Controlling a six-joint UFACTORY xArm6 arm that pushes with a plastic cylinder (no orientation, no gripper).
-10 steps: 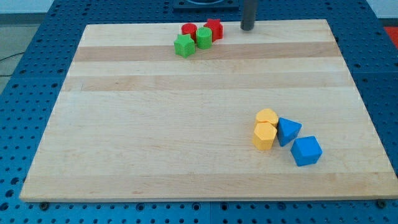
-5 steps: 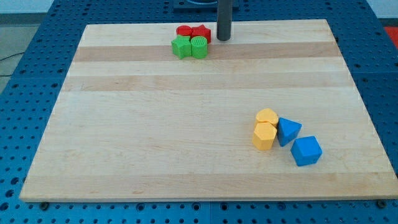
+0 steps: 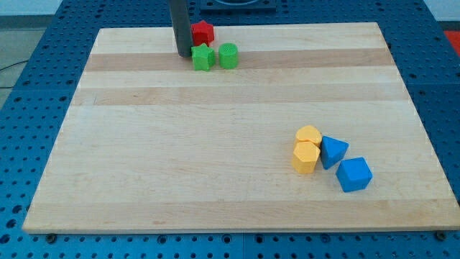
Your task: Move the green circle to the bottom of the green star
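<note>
The green star (image 3: 203, 57) lies near the view's top edge of the wooden board (image 3: 215, 144). The green circle (image 3: 228, 55) sits just to its right, close to it, level with it rather than below it. My tip (image 3: 181, 55) is down on the board just left of the green star, touching or nearly touching it. A red star (image 3: 204, 32) lies just above the green star, its left side partly hidden by the rod.
Two yellow blocks (image 3: 307, 149) sit together at the lower right, with a blue triangular block (image 3: 332, 151) and a blue cube (image 3: 353, 174) beside them. The board's top edge is close above the green blocks.
The rod has swept from the right of the red and green cluster to its left. The cluster shifted left; the green circle now lies to the right of the green star.
</note>
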